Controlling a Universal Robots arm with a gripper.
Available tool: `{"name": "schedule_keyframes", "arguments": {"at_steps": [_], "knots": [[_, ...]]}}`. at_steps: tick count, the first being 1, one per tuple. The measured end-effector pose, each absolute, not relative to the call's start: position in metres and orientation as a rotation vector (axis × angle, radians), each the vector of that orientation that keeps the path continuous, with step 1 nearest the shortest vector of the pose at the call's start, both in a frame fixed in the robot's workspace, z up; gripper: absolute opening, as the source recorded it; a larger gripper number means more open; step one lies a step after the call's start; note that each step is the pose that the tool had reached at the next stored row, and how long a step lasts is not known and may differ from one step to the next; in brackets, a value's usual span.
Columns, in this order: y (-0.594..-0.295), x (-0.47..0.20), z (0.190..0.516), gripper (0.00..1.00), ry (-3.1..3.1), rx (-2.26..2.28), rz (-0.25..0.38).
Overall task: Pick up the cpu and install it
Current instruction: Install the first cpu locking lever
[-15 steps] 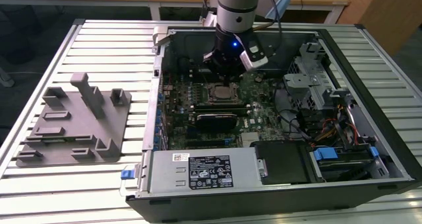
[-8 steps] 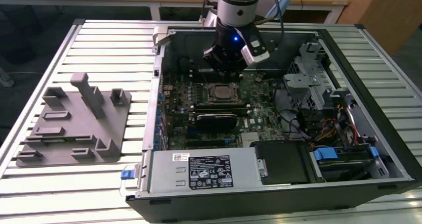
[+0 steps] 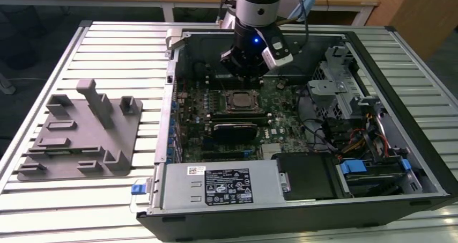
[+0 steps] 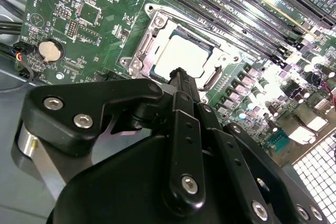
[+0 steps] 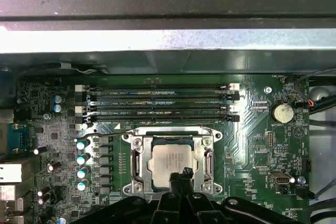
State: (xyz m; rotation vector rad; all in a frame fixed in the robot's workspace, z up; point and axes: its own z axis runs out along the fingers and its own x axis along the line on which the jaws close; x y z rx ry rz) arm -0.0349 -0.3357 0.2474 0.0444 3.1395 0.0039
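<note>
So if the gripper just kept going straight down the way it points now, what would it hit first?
Most likely the cpu, which lies in the metal-framed socket. In both wrist views the gripper tip sits over the chip's near edge, though the gap between them is hard to judge.

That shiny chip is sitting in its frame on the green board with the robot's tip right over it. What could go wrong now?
The end effector hangs just over the cpu, which lies inside the socket. Pressing down off-centre could tilt or scratch the chip.

The memory slots and small capacitors crowd close around the socket, so a sideways slip of the dark fingers might knock them.
</note>
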Motion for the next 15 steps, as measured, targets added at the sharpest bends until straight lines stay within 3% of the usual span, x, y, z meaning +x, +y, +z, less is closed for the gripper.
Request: {"name": "schedule_keyframes", "arguments": {"at_steps": [15], "knots": [[-0.3357, -0.0413, 0.2474, 0.11, 3.139, 0.044, 0.004]]}}
